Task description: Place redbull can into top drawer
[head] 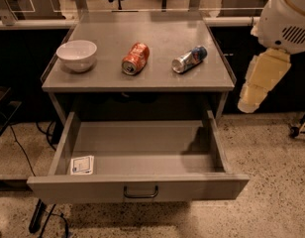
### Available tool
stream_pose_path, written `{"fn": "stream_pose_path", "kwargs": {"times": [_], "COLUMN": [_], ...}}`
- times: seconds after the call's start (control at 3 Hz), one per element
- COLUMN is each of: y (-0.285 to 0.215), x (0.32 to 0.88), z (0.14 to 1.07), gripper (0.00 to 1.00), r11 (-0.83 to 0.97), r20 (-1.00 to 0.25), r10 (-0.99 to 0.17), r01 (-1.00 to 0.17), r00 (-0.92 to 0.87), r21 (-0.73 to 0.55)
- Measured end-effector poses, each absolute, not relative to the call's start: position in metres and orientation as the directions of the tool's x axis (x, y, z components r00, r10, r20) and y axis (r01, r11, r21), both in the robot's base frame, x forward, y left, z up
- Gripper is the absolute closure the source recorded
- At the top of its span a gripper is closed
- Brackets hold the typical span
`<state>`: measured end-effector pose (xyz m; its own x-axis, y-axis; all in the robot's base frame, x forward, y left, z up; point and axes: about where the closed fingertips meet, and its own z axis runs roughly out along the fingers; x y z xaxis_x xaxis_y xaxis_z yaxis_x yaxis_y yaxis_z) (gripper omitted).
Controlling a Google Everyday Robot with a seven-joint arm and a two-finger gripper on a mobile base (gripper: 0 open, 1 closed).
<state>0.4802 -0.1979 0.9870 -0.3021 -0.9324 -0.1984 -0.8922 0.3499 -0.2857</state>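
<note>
The redbull can [189,59] lies on its side on the grey tabletop [157,33], right of centre, silver and blue. The top drawer [137,155] is pulled open below the tabletop, with a dark bar handle [140,192] on its front and a small white card [82,165] in its front left corner. My gripper [249,102] hangs cream-coloured from the white arm [286,19] at the right, beside the table's right edge. It is apart from the can, to its lower right, and holds nothing that I can see.
An orange-red can [135,58] lies on its side at the middle of the tabletop. A white bowl [76,55] stands at the left. Chair legs and a rail stand behind the table. Cables lie on the speckled floor [271,148] at the left.
</note>
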Motion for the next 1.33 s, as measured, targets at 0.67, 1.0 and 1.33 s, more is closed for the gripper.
{"fn": "stream_pose_path", "kwargs": {"times": [0.67, 1.0, 1.33], "y": [-0.186, -0.178, -0.176], "x": [0.526, 0.557, 0.559], "z": [0.981, 0.967, 0.966], "gripper": [0.0, 0.0, 0.0], "r11": [0.467, 0.593, 0.62], "r20": [-0.222, -0.23, -0.242], "r10": [-0.88, -0.802, -0.781], "r01": [-0.849, -0.78, -0.76], "r00": [-0.419, -0.551, -0.576], "r21": [-0.247, -0.201, -0.195]}}
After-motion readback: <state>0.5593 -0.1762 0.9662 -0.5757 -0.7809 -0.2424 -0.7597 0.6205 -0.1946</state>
